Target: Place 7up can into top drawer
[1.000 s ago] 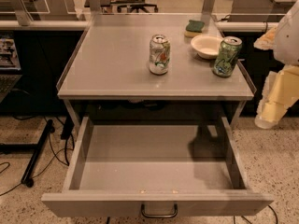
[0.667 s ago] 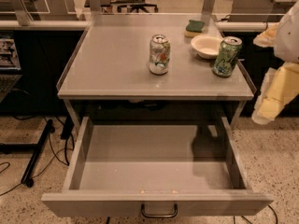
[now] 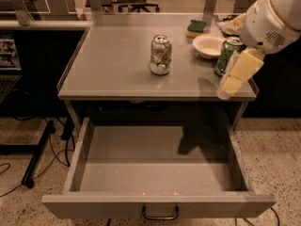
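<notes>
The 7up can [image 3: 160,54], silver-white with green and red markings, stands upright near the middle of the grey table top [image 3: 113,65]. The top drawer [image 3: 94,205] is pulled fully open below the table, and nothing lies inside it. Its dark handle [image 3: 160,214] sits at the centre of the front panel. My gripper [image 3: 235,76] hangs from the white arm [image 3: 275,18] at the table's right front corner. It is to the right of the 7up can, apart from it, and holds nothing that I can see.
An all-green can [image 3: 225,53] stands just behind my gripper, partly hidden by it. A white bowl [image 3: 208,45] and a green-yellow sponge [image 3: 196,28] lie at the back right. Cables and a stand leg [image 3: 37,154] lie on the floor at left.
My arm and gripper have moved left and forward, from beside the table to over its right front corner, now in front of the green can. The cans and drawer have not moved.
</notes>
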`<action>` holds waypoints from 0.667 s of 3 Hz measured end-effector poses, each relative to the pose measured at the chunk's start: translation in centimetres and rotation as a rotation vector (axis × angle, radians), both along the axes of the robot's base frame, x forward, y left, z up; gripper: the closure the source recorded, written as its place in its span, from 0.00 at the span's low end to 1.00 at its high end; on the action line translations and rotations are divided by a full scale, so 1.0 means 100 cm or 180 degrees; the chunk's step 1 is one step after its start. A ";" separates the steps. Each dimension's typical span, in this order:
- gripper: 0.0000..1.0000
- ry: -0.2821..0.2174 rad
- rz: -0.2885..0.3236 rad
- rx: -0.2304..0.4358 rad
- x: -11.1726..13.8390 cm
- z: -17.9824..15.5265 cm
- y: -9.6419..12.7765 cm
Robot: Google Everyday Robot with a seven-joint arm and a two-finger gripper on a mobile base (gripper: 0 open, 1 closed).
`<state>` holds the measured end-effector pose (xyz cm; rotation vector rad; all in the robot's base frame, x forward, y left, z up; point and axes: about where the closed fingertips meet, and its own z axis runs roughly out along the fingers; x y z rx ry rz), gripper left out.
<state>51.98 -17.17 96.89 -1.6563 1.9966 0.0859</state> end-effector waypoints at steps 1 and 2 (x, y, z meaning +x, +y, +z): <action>0.00 -0.0051 0.0189 0.0143 0.039 -0.003 0.026; 0.00 -0.0035 0.0315 0.0228 0.070 -0.011 0.045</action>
